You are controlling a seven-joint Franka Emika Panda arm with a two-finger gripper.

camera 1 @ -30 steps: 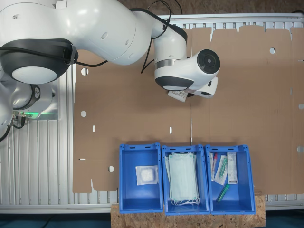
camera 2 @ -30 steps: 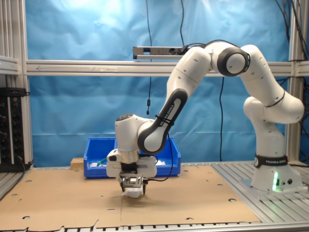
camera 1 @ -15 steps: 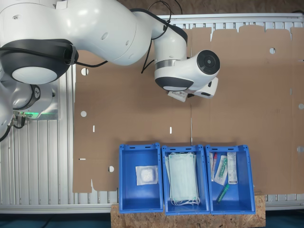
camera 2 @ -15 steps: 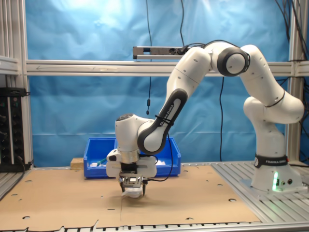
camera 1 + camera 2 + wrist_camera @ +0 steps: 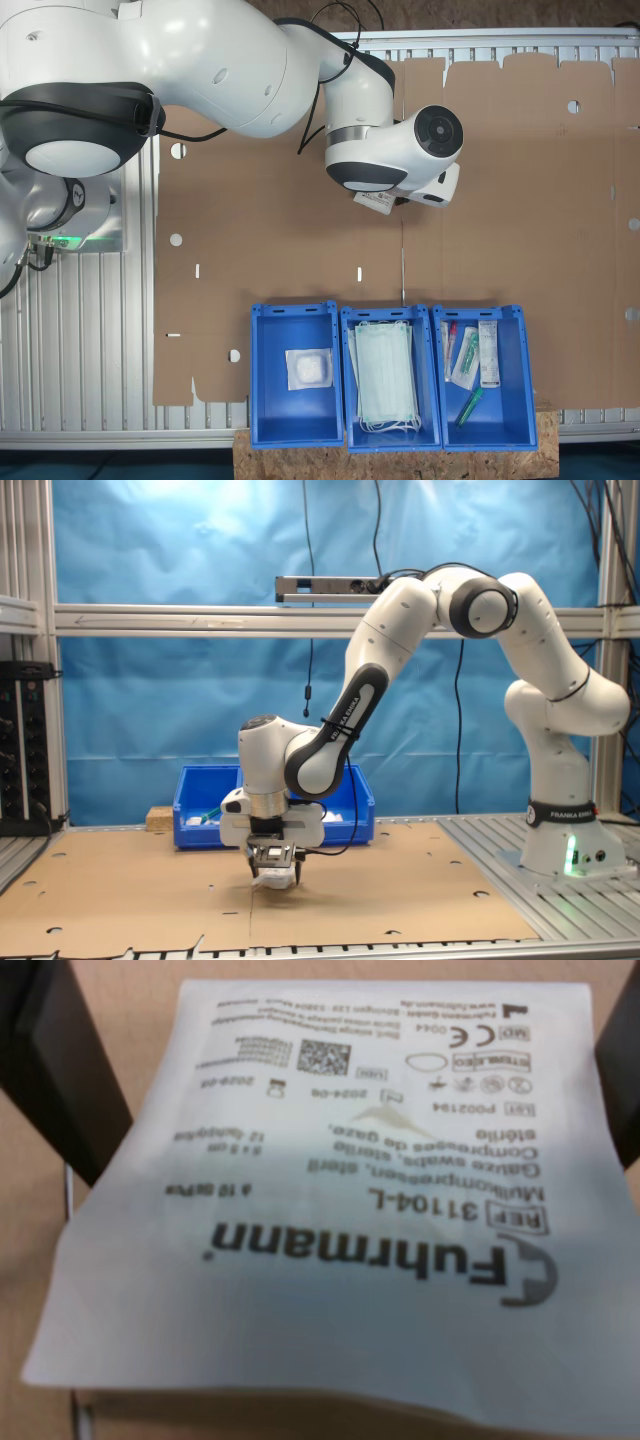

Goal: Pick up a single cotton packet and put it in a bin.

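A white cotton packet (image 5: 340, 1220) with black print lies between my dark fingers (image 5: 60, 1060). My gripper (image 5: 345, 1100) is open around it. In the second exterior view the gripper (image 5: 277, 864) points down just above the cardboard sheet (image 5: 130, 890), with the packet (image 5: 271, 882) at its tip. In the first exterior view a corner of the packet (image 5: 376, 203) sticks out from under the wrist, about a bin's length away from the row of bins. Another white packet (image 5: 309, 368) lies in the blue bin (image 5: 296, 418) at the first exterior view's left.
Three blue bins stand side by side at the cardboard's edge. The middle bin (image 5: 347, 380) holds pale green masks (image 5: 386, 375). The third bin (image 5: 515, 400) holds long wrappers (image 5: 487, 352). The arm's base (image 5: 565, 845) stands on the slatted table at the second exterior view's right.
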